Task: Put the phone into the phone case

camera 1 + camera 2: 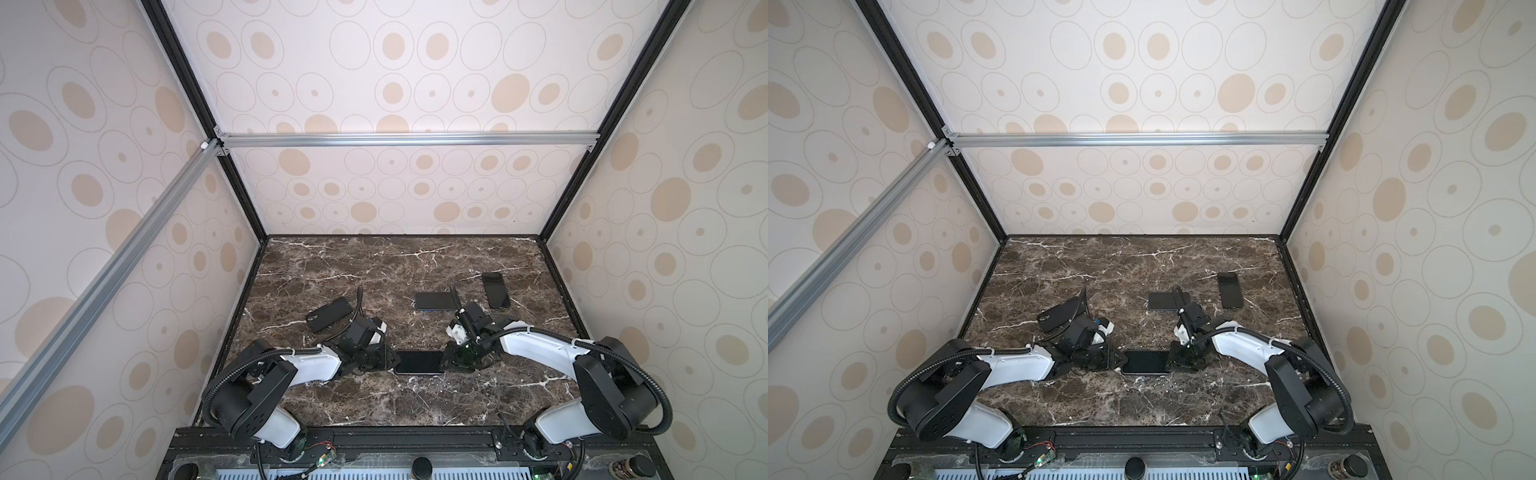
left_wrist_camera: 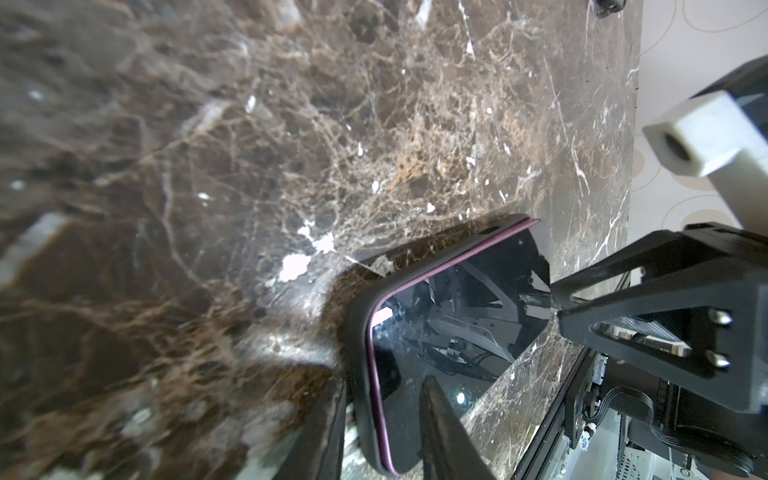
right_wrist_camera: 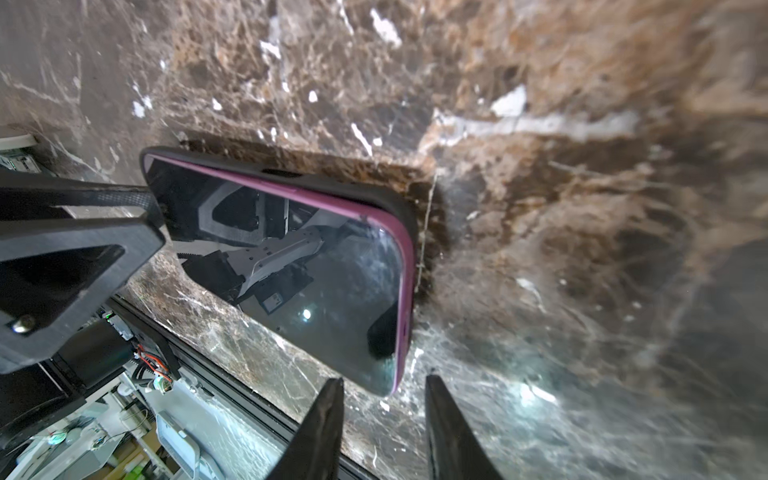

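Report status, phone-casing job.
Left claw straddles end of purple-edged glossy phone, grip unclear. Right claw open at opposite end. Phone lies in matte black case. Nothing blocking.

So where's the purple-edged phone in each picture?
Top view: phone front centre of the marble table.
Top view: phone in the same spot.
Left wrist: phone at the left fingers.
Right wrist: phone at the right fingers.
Shared landmark: the table's white veins.

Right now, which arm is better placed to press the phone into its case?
Left, probably: the left gripper has a finger over the phone in its case, while the right gripper stands open short of the phone's corner, over bare table.
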You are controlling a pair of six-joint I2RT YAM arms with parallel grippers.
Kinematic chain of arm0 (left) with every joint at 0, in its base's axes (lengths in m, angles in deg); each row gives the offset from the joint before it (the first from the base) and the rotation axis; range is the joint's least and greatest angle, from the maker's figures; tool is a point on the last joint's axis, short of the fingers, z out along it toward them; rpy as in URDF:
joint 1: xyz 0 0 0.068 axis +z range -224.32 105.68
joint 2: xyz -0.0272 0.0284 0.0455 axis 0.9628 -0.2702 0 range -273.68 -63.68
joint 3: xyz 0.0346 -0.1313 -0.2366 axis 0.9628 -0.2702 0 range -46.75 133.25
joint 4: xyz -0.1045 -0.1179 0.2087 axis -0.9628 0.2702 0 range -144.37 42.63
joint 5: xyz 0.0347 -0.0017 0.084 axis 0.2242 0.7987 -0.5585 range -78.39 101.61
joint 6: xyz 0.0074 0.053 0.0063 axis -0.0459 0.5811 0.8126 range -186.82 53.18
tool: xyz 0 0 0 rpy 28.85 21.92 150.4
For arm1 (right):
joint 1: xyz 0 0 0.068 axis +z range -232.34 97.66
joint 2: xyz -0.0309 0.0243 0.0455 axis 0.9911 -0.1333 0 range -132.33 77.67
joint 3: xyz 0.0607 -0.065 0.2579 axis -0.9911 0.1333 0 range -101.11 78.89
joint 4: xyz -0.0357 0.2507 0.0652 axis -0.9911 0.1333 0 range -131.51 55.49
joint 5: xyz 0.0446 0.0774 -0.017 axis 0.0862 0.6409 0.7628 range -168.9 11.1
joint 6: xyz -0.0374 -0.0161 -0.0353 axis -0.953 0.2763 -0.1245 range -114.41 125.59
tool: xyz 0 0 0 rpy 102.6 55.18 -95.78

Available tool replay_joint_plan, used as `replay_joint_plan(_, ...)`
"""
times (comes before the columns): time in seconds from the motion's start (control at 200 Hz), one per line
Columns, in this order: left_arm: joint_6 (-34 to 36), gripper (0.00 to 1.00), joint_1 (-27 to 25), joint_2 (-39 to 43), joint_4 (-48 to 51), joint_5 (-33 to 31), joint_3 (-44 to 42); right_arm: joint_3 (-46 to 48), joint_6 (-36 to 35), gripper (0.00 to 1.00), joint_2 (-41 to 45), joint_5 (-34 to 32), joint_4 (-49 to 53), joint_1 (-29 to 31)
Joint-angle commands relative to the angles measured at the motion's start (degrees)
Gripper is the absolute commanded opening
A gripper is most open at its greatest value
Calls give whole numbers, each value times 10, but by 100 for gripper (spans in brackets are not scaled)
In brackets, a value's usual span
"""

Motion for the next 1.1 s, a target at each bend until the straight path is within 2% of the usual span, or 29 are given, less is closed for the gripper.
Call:
replay_joint_plan(0.0, 11, 31, -4, -24, 123, -8, -27, 11, 0, 32, -10, 21, -18, 4)
replay_joint_plan(0.39, 31, 21, -11, -54, 129, 12, -25, 11, -6, 18, -46, 27, -47, 9)
replay_joint_plan(0.505, 31, 21, -13, -61, 128, 7, -23, 10, -7, 17, -56, 30, -52, 14)
replay_joint_plan(0.59, 28, 16, -13, -60, 126, 6, -22, 9, -7, 16, -59, 24, -52, 18)
replay_joint_plan(0.745, 31, 16, -17, -58, 134, 1, -24, 8, -10, 19, -56, 3, -47, 19)
replay_joint_plan(0.79, 32, 16, -18, -61, 137, -22, -26, 7, -11, 19, -59, 3, -51, 20)
replay_joint_plan(0.915, 31, 17, -19, -74, 130, -25, -31, 5, -13, 16, -85, 9, -49, 20)
replay_joint_plan(1.0, 30, 17, -20, -82, 121, -22, -33, 12, -6, 10, -89, 16, -63, 24)
replay_joint_plan(1.095, 26, 17, -21, -88, 112, -13, -33, 14, 0, 8, -94, 21, -68, 30)
